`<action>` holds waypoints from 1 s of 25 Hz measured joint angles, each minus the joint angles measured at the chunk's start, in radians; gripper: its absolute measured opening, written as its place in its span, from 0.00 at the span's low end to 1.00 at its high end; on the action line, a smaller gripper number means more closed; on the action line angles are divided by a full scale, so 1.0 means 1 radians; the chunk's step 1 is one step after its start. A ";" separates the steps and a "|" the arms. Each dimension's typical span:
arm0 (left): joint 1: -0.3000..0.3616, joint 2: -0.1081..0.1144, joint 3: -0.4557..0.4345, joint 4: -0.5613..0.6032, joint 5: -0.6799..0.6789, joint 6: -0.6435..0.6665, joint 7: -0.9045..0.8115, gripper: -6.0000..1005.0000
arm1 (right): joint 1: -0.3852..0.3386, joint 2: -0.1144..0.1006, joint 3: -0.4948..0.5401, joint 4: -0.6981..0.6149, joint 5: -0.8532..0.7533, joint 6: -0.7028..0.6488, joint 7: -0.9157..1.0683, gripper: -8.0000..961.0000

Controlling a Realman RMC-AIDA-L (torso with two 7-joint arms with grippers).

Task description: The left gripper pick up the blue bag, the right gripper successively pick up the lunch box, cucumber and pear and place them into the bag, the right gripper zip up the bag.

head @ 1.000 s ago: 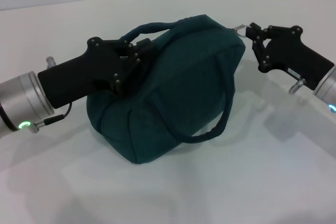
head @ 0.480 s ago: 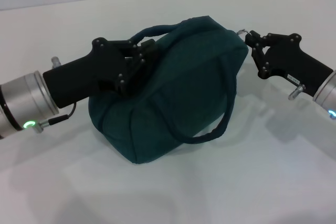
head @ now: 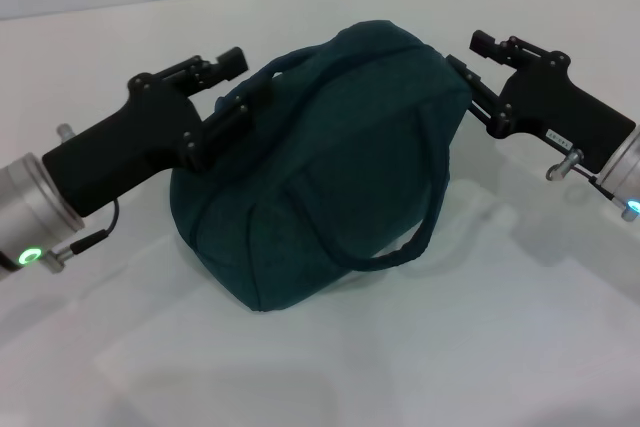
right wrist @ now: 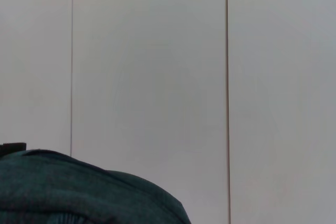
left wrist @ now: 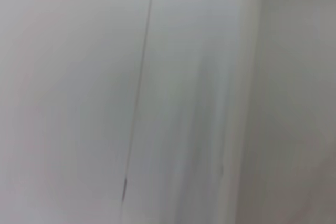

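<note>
1. Sitting plump on the white table [head: 330, 367], the blue bag [head: 330, 177] is looking closed along its top, so the zipping step is seemingly finishing.
2. Spreading its fingers, the left gripper [head: 232, 84] is flanking the rear handle [head: 290, 59], grasping nothing.
3. Hanging released at the bag's far end, the right gripper [head: 472, 65] is probably needing only to retreat.

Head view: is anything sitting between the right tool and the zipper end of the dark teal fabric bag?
Nothing visible. The right tool sits directly beside the upper end of the dark teal fabric bag, jaws spread, with no object between them. The left tool is at the opposite end.
</note>
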 joint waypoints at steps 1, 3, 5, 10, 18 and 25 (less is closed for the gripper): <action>0.004 0.000 0.001 -0.009 -0.015 0.006 0.015 0.30 | 0.000 0.000 0.002 0.000 0.000 0.000 0.000 0.20; 0.013 0.000 0.000 -0.022 -0.040 0.031 0.034 0.38 | 0.000 0.001 0.005 -0.001 0.001 -0.008 0.001 0.28; 0.025 0.001 -0.003 -0.025 -0.063 0.067 0.043 0.45 | -0.002 -0.002 0.008 -0.001 0.001 -0.034 0.009 0.44; 0.042 0.009 -0.005 -0.014 -0.084 0.143 0.056 0.59 | -0.010 -0.032 0.022 -0.002 -0.006 -0.145 0.080 0.66; 0.049 0.028 0.000 -0.021 -0.025 0.292 0.102 0.75 | 0.032 -0.152 0.023 -0.004 -0.228 -0.412 0.310 0.69; 0.073 0.004 -0.005 -0.068 0.034 0.291 0.191 0.74 | 0.073 -0.161 0.024 -0.004 -0.358 -0.497 0.350 0.69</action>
